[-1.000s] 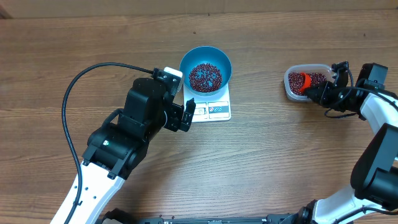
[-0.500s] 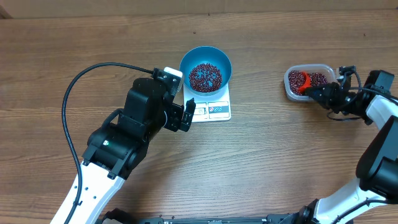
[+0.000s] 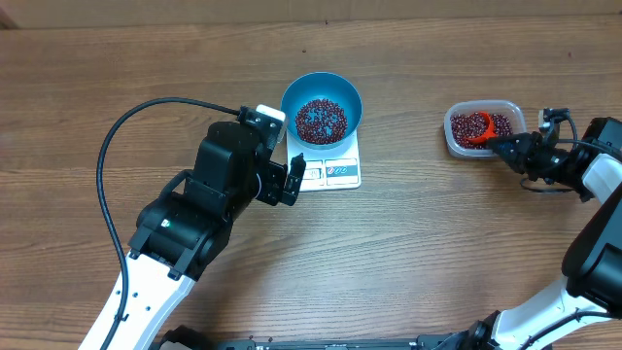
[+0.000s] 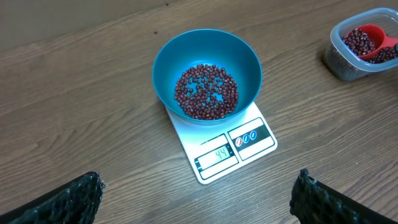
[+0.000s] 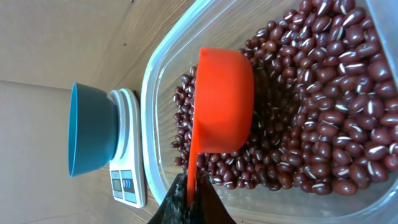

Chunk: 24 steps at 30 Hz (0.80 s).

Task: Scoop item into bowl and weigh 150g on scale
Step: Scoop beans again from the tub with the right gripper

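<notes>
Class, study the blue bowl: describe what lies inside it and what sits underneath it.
Inside the bowl lie red-brown beans, partly hiding its bottom. Under it sits the white scale; only its display end shows, the rest is covered.

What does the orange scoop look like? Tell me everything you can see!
The orange scoop looks like shiny plastic: a round little cup with a thin flat handle. The right gripper pinches the handle, shut on it. The cup sits down in the clear tub, resting among the red-brown beans, with some beans inside it.
</notes>
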Motion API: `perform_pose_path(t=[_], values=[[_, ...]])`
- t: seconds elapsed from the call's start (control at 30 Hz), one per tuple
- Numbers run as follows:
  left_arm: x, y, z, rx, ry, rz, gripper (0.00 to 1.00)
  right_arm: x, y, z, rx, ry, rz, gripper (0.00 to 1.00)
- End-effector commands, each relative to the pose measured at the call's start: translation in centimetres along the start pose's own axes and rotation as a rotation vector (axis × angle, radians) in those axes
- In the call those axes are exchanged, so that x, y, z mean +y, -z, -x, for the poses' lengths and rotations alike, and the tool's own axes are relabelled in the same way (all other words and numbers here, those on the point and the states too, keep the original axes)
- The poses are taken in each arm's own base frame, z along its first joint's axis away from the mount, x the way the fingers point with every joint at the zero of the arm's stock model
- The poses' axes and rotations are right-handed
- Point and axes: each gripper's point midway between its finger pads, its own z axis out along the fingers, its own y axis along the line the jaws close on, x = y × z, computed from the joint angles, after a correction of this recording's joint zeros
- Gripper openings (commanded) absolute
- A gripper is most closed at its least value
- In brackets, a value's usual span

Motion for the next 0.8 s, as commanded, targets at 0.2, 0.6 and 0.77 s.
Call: perform_pose_path(t=[0.2, 0.6, 0.77], values=[[0.0, 0.4, 0.3, -0.014, 0.011, -0.006, 0.99, 0.3, 0.4, -1.0, 0.008, -0.078, 0.096, 0.04], [0.0, 0.4, 0.3, -0.013, 0.011, -0.006, 1.00, 1.7, 2.5, -0.2, -0.043, -0.119, 0.241, 0.04], [0.0, 0.4, 0.3, -0.013, 0.011, -0.006, 1.00, 2.1, 2.6, -0.3, -0.040, -0.132, 0.264, 0.04]])
